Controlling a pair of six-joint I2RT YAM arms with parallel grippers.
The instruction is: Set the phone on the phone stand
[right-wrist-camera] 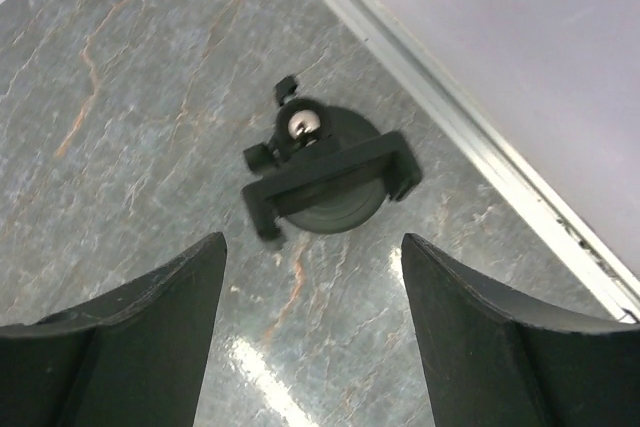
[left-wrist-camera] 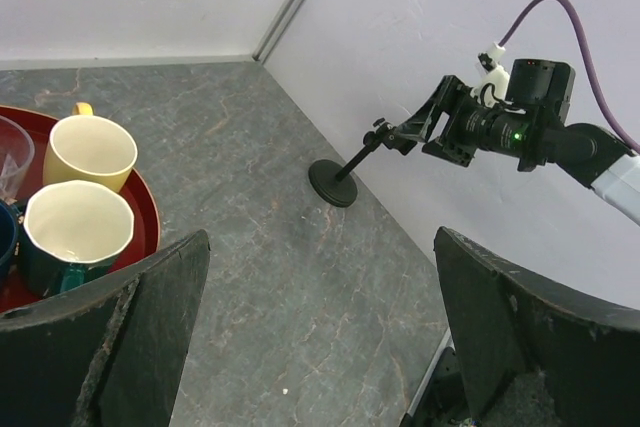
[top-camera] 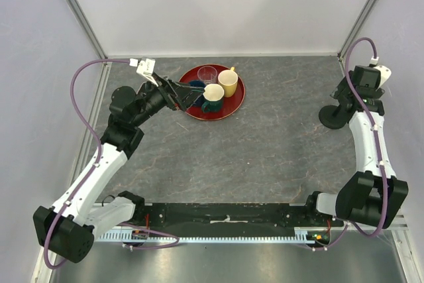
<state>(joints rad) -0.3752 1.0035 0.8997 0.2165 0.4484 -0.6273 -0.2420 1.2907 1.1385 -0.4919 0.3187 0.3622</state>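
Observation:
The phone does not show in any view. The black phone stand [top-camera: 331, 118] is at the far right of the table, with a round disc base and a clamp cradle on a short arm. It also shows in the left wrist view [left-wrist-camera: 333, 183] and the right wrist view [right-wrist-camera: 325, 182]. My right gripper [right-wrist-camera: 313, 239] is open and empty above the stand, which sits just beyond its fingertips; in the top view the gripper [top-camera: 350, 101] hovers over it. My left gripper [top-camera: 189, 94] is open and empty at the left edge of the red tray, and nothing is between its fingers [left-wrist-camera: 322, 237].
A red round tray [top-camera: 236, 102] at the back centre holds a yellow mug [top-camera: 228, 82], a teal mug with a white inside [top-camera: 212, 97], a clear glass [top-camera: 207, 74] and a dark blue item [top-camera: 195, 85]. Enclosure walls stand close behind the stand.

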